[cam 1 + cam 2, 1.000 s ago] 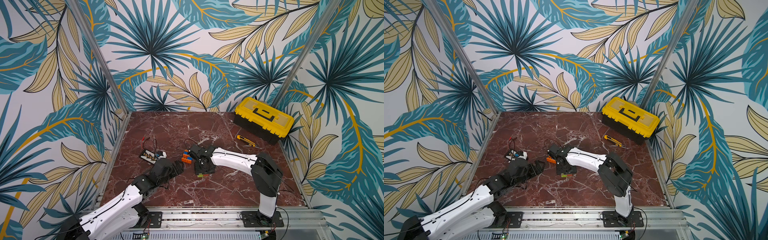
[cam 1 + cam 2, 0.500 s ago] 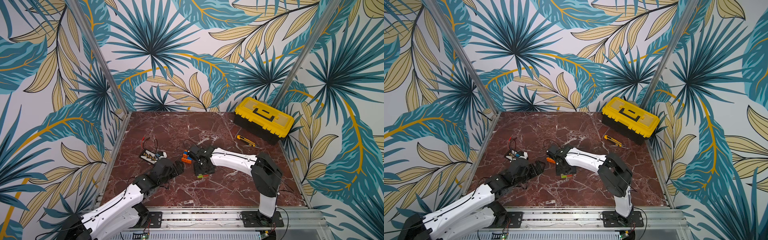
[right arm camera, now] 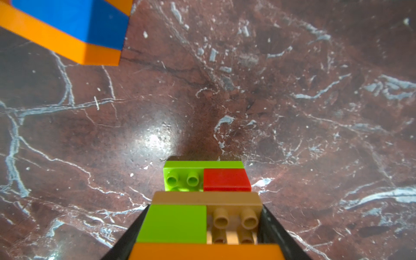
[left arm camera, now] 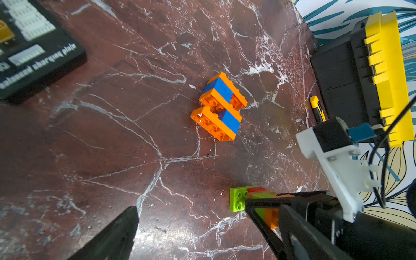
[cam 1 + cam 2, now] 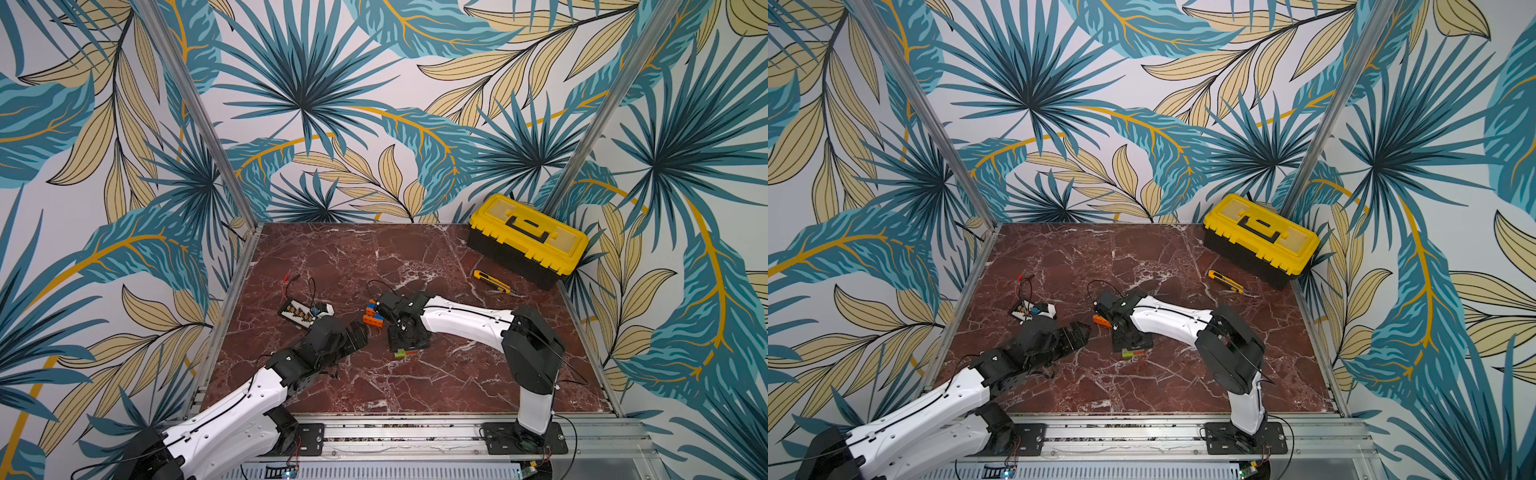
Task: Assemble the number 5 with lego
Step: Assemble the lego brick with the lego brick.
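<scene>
Black right gripper (image 3: 202,227) is closed partway around a small stack (image 3: 173,222) of lime, red, tan and orange bricks. The stack's lime end pokes past the fingertips, low over the marble table (image 5: 415,257). Jaws spread wide and empty, the left gripper (image 5: 358,332) points at an orange-and-blue block (image 4: 219,108). This block lies just ahead of it on the table, apart from the stack, with glossy orange bricks sandwiching blue squares.
</scene>
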